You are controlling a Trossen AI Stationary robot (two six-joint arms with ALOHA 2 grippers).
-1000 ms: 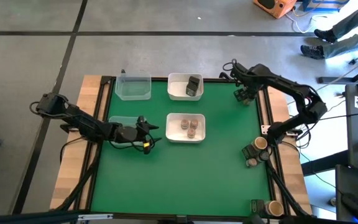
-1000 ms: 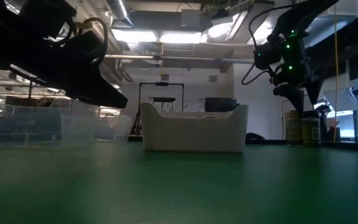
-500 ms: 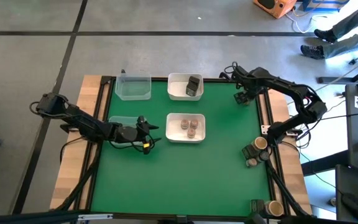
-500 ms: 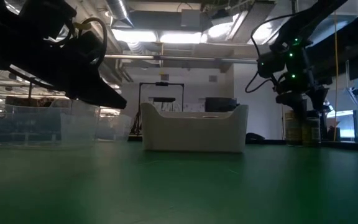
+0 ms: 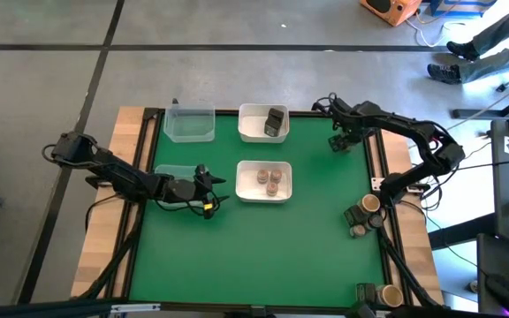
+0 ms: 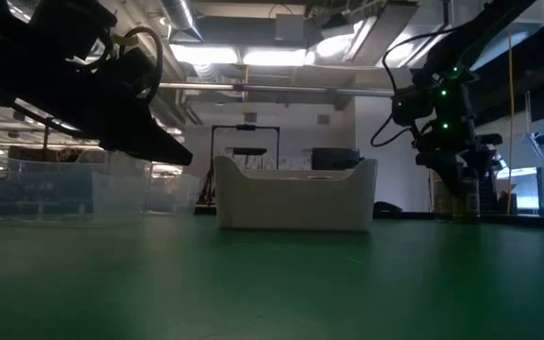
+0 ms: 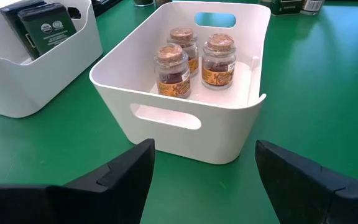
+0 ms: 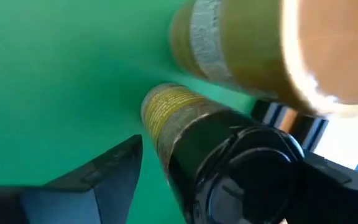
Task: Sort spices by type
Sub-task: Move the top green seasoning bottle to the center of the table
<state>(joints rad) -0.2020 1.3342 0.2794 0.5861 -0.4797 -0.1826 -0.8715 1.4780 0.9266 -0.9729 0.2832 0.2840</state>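
Right gripper [image 5: 340, 141] at the green desk's [image 5: 263, 247] far right edge, fingers spread around a black cylindrical spice jar [image 8: 229, 168], blurred tan-topped jar [image 8: 272, 50] beside, left gripper [image 5: 208, 190] spread near white tray [image 7: 185, 118], open desk ahead.

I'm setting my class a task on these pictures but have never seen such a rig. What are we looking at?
A robot with two dark arms, each ending in a two-finger gripper, works at a green table. One picture looks straight down, one level across the tabletop, one comes from each wrist. One white tray holds three corked jars, another dark tins; two clear tubs stand at the left, and more spice containers wait at the right edge. The left gripper is open and empty, facing the jars. The right gripper is at a black-capped cylinder; whether it holds it, I cannot tell.
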